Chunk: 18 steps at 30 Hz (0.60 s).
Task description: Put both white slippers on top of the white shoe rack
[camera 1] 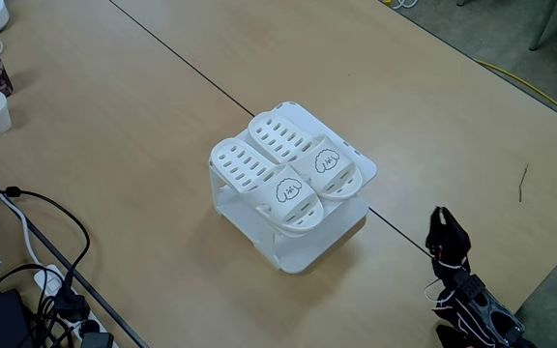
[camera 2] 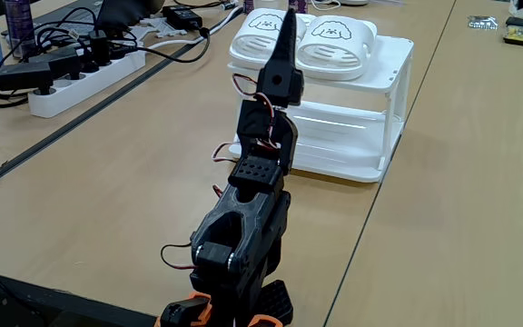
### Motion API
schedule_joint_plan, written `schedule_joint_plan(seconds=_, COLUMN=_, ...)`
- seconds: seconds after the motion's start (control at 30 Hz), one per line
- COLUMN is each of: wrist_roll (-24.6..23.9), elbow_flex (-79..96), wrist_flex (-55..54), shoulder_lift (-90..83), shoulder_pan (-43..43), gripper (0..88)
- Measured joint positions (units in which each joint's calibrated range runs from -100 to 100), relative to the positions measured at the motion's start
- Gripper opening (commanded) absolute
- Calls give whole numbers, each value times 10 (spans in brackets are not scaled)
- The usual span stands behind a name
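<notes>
Now 2 white slippers (camera 1: pixel 288 169) side by side atop white shoe rack (camera 1: pixel 303 253), pincer (camera 1: pixel 445 220) well apart, empty, apparently closed.

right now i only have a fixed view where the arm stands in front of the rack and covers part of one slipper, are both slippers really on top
observer: yes. In a fixed view from higher up, both white slippers lie flat, side by side, on top of the white shoe rack, strap ends pointing the same way.
operator: is the arm touching the rack
observer: no. The gripper stands well apart from the rack, with bare table between them.
operator: anything in the fingers
observer: nothing. From that side they look shut and empty.
</notes>
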Motion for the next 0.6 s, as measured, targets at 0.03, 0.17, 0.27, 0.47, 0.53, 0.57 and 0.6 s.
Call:
schedule_joint_plan(seconds=0.03, wrist_roll=0, elbow_flex=0, wrist_flex=-34, shoulder_lift=-5, shoulder_pan=0, gripper=7)
schedule_joint_plan(seconds=0.17, wrist_roll=0, elbow_flex=-1, wrist_flex=-173, shoulder_lift=-7, shoulder_pan=0, gripper=7)
schedule_joint_plan(seconds=0.27, wrist_roll=0, elbow_flex=-1, wrist_flex=-270, shoulder_lift=-7, shoulder_pan=0, gripper=7)
schedule_joint_plan(seconds=0.47, wrist_roll=0, elbow_flex=-1, wrist_flex=-438, shoulder_lift=-8, shoulder_pan=0, gripper=7)
schedule_joint_plan(seconds=0.53, wrist_roll=0, elbow_flex=-1, wrist_flex=-479, shoulder_lift=-8, shoulder_pan=0, gripper=7)
schedule_joint_plan(seconds=0.57, wrist_roll=0, elbow_flex=-1, wrist_flex=-492, shoulder_lift=-8, shoulder_pan=0, gripper=7)
schedule_joint_plan(seconds=0.6, wrist_roll=0, elbow_flex=-1, wrist_flex=-498, shoulder_lift=-8, shoulder_pan=0, gripper=7)
